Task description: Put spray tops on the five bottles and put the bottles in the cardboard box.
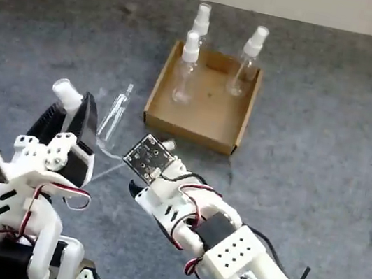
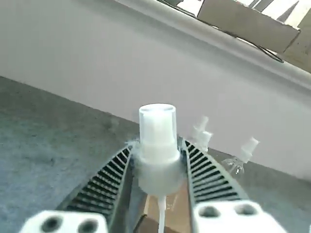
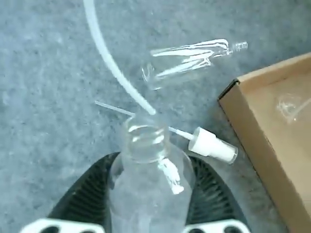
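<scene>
1. The spray top (image 2: 158,133) looked like light, hard plastic with a thin, bendy tube (image 3: 114,68) hanging from it. The collar seemed the safe place to hold it, since a pinch on the tube would likely kink it.
2. The left gripper (image 2: 158,148), at the lower left of the high view, was pressed onto that collar from both sides, nozzle end up.
3. The open bottle (image 3: 146,194) appeared clear, thin-walled, light and probably slick, so it was best held by the body with the neck left free.
4. The right gripper (image 3: 155,162) was narrowly spread, pinching the bottle's body. The tube's tip hung just beside the mouth and was not yet inside.
5. A second bottle (image 1: 114,114) lay on the worktop (image 1: 49,19) left of the cardboard box (image 1: 187,129), with a loose spray top (image 3: 211,145) near it. Capped bottles (image 1: 186,69) stood at the box, upper centre.
</scene>
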Controlling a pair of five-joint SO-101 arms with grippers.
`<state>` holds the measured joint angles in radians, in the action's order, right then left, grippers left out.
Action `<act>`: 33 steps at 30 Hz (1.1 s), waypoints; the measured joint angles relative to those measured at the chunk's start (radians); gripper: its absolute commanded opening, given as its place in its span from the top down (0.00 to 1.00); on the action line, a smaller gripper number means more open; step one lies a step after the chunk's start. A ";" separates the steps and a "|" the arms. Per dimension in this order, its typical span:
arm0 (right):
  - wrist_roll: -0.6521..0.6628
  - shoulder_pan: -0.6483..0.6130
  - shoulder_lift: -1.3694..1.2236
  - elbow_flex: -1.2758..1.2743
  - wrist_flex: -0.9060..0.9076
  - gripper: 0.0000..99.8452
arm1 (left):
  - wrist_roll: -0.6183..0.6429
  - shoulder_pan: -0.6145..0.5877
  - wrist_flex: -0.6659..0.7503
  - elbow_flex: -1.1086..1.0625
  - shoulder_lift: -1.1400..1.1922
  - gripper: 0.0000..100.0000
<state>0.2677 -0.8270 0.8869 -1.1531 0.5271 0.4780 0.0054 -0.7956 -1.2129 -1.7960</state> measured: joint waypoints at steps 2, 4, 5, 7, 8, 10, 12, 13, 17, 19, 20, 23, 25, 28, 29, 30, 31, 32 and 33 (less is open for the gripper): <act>0.000 -0.003 0.002 0.000 0.000 1.00 | 0.002 0.023 0.000 -0.014 0.003 1.00; -0.002 -0.005 0.012 0.000 0.000 1.00 | 0.002 0.051 0.000 -0.014 0.011 1.00; -0.012 -0.003 0.012 0.000 0.000 1.00 | 0.002 0.061 0.000 -0.014 0.011 1.00; -0.044 -0.002 0.014 0.000 0.000 1.00 | 0.002 0.064 0.000 -0.014 0.002 1.00; -0.052 -0.002 0.015 0.000 0.000 1.00 | 0.002 0.068 0.000 -0.014 0.002 1.00; -0.057 -0.002 0.015 0.000 0.000 1.00 | -0.005 0.068 0.000 -0.014 0.000 1.00; -0.058 -0.002 0.015 0.000 0.000 1.00 | -0.035 0.066 0.000 -0.009 0.000 1.00; -0.058 -0.002 0.015 0.000 0.000 1.00 | -0.055 0.063 0.000 0.005 0.006 1.00; -0.054 -0.002 0.015 0.000 0.000 1.00 | -0.044 -0.046 0.000 0.074 -0.008 1.00; -0.054 -0.002 0.015 0.000 0.000 1.00 | -0.003 -0.087 0.000 0.095 -0.009 1.00; -0.054 -0.002 0.015 0.000 0.000 1.00 | 0.012 -0.094 0.000 0.098 -0.009 1.00; -0.054 -0.003 0.015 -0.028 0.000 1.00 | 0.029 -0.095 0.000 0.098 -0.009 1.00; -0.054 -0.003 0.015 -0.037 0.000 1.00 | 0.034 -0.095 0.000 0.098 -0.009 1.00; -0.054 -0.005 0.015 -0.037 0.000 1.00 | 0.035 -0.095 0.000 0.098 -0.009 1.00; -0.054 -0.005 0.015 -0.037 0.000 1.00 | 0.035 -0.091 0.000 0.098 -0.009 1.00; -0.054 -0.005 0.015 -0.037 0.000 1.00 | 0.035 -0.080 0.000 0.095 -0.009 1.00; -0.054 -0.005 0.015 -0.037 0.000 1.00 | 0.035 -0.064 0.000 0.086 -0.009 1.00; -0.054 -0.005 0.015 -0.037 0.000 1.00 | 0.029 -0.049 0.000 0.075 -0.009 1.00; -0.054 -0.005 0.015 -0.037 0.000 1.00 | 0.011 -0.035 0.000 0.057 -0.009 1.00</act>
<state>0.2140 -0.8316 0.9022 -1.1899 0.5271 0.4887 -0.0299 -0.7956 -1.1561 -1.8052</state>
